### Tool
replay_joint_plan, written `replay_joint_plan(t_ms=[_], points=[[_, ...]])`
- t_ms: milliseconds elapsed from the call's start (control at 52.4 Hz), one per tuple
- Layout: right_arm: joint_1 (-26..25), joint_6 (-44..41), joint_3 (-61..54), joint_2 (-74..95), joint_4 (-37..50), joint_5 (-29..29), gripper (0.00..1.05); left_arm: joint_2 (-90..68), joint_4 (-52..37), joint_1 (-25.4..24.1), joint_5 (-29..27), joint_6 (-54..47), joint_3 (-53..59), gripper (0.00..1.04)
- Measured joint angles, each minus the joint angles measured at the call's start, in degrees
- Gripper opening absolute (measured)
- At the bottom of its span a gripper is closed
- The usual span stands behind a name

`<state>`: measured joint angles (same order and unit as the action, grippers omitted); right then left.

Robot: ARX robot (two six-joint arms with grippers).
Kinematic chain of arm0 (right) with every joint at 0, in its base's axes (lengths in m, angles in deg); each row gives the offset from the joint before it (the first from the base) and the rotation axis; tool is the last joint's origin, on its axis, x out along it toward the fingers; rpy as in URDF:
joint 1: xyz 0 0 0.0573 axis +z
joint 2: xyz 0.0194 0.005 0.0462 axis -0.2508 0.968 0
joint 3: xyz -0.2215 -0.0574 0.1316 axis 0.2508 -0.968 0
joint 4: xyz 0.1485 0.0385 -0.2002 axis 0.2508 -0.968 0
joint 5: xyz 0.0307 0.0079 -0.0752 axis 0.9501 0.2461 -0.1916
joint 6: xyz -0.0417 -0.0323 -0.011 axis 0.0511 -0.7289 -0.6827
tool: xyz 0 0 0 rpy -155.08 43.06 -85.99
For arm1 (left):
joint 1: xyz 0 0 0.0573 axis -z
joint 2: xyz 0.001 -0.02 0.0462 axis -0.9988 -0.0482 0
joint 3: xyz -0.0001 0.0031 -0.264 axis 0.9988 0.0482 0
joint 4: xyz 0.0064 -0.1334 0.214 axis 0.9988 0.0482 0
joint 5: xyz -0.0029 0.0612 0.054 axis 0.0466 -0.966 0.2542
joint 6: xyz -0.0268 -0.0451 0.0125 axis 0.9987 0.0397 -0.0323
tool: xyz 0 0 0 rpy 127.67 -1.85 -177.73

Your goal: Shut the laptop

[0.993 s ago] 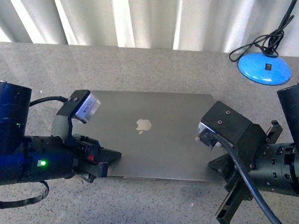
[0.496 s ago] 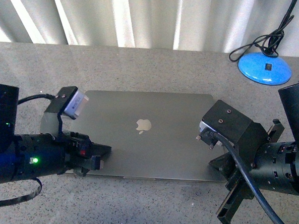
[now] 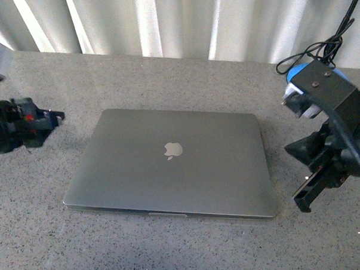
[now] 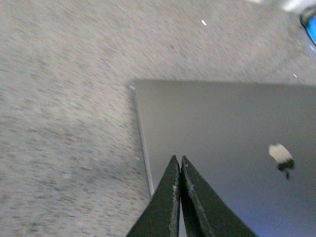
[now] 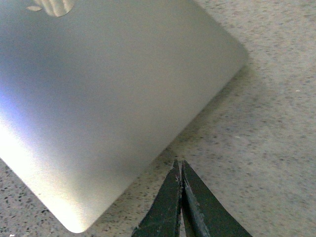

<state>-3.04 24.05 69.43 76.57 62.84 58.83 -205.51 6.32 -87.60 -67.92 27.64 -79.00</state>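
The grey laptop (image 3: 188,176) lies flat on the speckled table with its lid down and the pale apple logo (image 3: 173,150) facing up. My left gripper (image 3: 58,116) is shut and hangs off the laptop's left side, apart from it. My right gripper (image 3: 303,202) is shut too, off the laptop's right edge and clear of it. In the left wrist view the closed fingertips (image 4: 173,170) point at the laptop (image 4: 222,123) near a lid corner. The right wrist view shows the shut gripper (image 5: 178,165) over bare table beside a rounded corner of the laptop (image 5: 108,89).
A blue round lamp base (image 3: 294,72) with a black cable (image 3: 311,50) sits at the back right, partly hidden behind my right wrist. A pale pleated curtain (image 3: 175,21) closes off the table's far edge. Grey speckled tabletop (image 3: 173,249) surrounds the laptop.
Both arms have pulled away from the laptop: the left one far to the left and back, the right one to the right and back. The laptop lid stays down.
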Motion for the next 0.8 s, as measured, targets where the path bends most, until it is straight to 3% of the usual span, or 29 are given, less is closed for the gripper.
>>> replay_joint_plan(t_ms=[401,630,802], points=[[-7.56,0.61,-2.19,-14.93,-1.33,-1.44,0.01,15.41,-9.60,-7.23,-13.03,9.44,8.00,0.04],[-11.34,3.19,-6.54,-33.20,-9.70,1.68,0.01,33.94,-12.17,-10.05,-27.50,19.02,17.59,0.04],[-13.07,4.33,-13.16,-45.03,-13.88,2.08,0.01,47.54,-4.72,-10.10,-38.84,21.20,23.91,0.06]])
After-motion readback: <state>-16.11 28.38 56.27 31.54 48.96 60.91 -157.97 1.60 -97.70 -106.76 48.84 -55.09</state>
